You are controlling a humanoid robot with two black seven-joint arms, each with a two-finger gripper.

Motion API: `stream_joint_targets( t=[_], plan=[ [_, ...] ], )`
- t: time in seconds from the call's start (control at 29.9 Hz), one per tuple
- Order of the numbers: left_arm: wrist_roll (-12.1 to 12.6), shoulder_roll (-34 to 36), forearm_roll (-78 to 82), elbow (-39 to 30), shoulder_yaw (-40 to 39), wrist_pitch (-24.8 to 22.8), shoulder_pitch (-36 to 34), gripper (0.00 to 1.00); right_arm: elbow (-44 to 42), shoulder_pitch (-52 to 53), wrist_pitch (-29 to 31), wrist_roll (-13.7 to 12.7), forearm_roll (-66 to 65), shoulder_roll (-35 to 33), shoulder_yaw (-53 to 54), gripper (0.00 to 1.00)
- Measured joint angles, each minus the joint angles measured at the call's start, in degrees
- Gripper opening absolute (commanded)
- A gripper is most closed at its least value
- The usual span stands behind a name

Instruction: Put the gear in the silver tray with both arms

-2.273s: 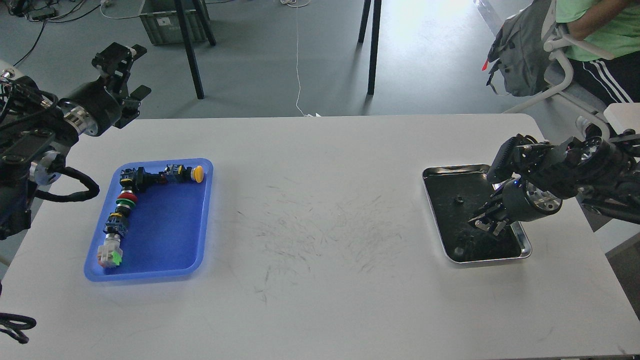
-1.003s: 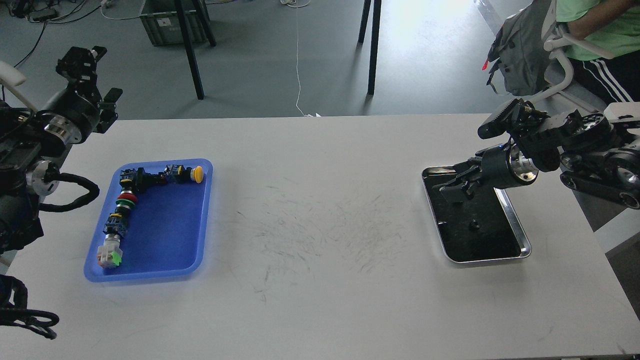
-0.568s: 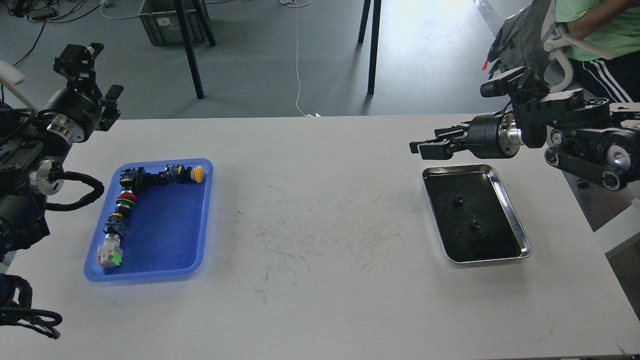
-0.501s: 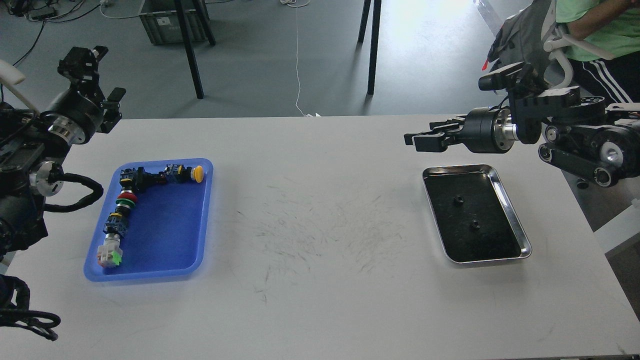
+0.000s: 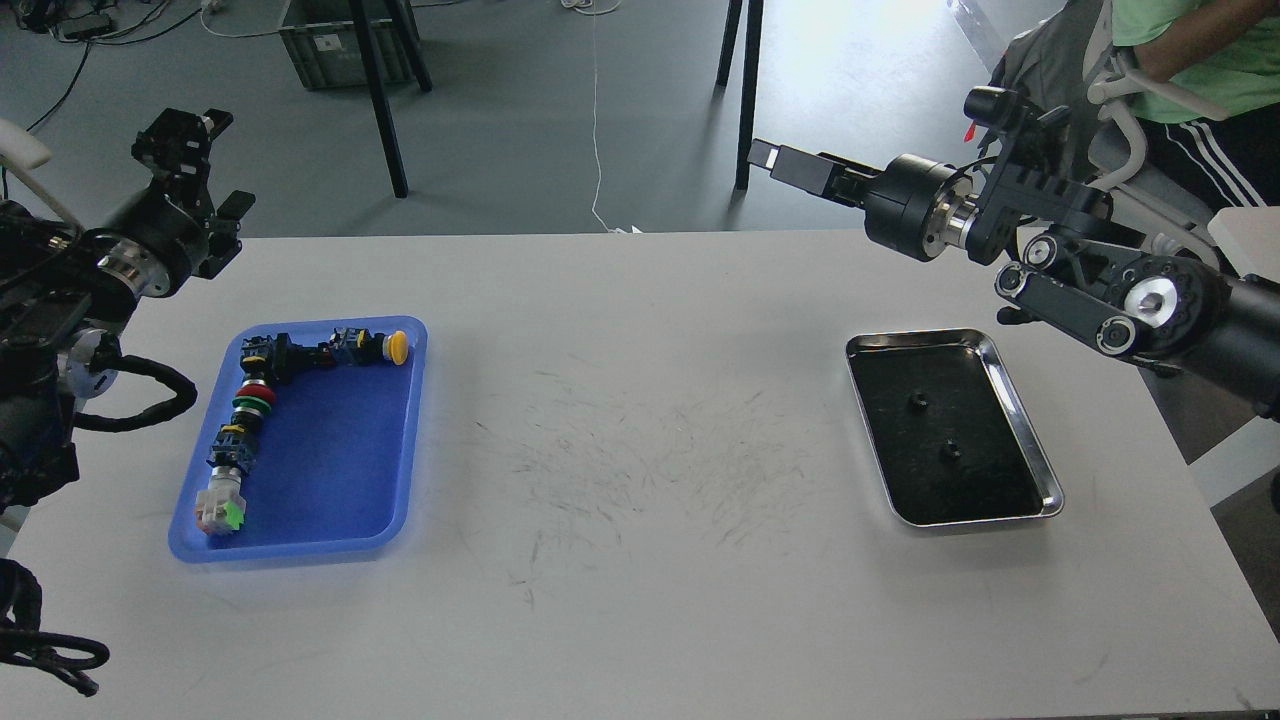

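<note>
The silver tray [image 5: 1024, 420] lies on the right side of the white table. Two small dark gears [image 5: 916, 402] [image 5: 950, 451] rest on its dark floor, apart from each other. My right gripper [image 5: 790, 166] is raised high above the table's far edge, up and left of the tray. It points left and is seen side-on, so its fingers cannot be told apart; nothing shows in it. My left gripper [image 5: 213, 165] is open and empty, held above the table's far left corner, behind the blue tray.
A blue plastic tray [image 5: 412, 420] on the left holds several push-button switches [image 5: 250, 400] in an L-shaped row. The table's middle [image 5: 640, 450] is scuffed. Beyond the far edge are black table legs [image 5: 745, 90], a grey crate [image 5: 330, 45] and a seated person [image 5: 1190, 70].
My right gripper rose out of the silver tray and swung up and left past the far edge, leaving two gears on the tray floor. My left gripper shifted slightly.
</note>
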Motion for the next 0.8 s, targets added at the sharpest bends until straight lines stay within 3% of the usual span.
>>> stream_joint_targets(
  t=[0.27, 0.53, 0.8],
  plan=[
    [0.0, 0.1, 0.0, -0.2, 0.3, 0.0, -0.1, 0.99, -0.8, -4.3, -2.6, 0.0, 13.7, 1.7, 8.3, 0.91],
    [0.0, -0.8, 1.3, -0.2, 2.8, 0.0, 0.0, 0.99, -2.5, -6.8, -4.1, 0.0, 28.5, 4.9, 10.0, 0.94],
    [0.0, -0.3, 0.9, -0.1, 5.4, 0.0, -0.4, 0.99, -2.4, -7.6, -3.2, 0.0, 34.4, 5.5, 10.4, 0.94]
  ],
)
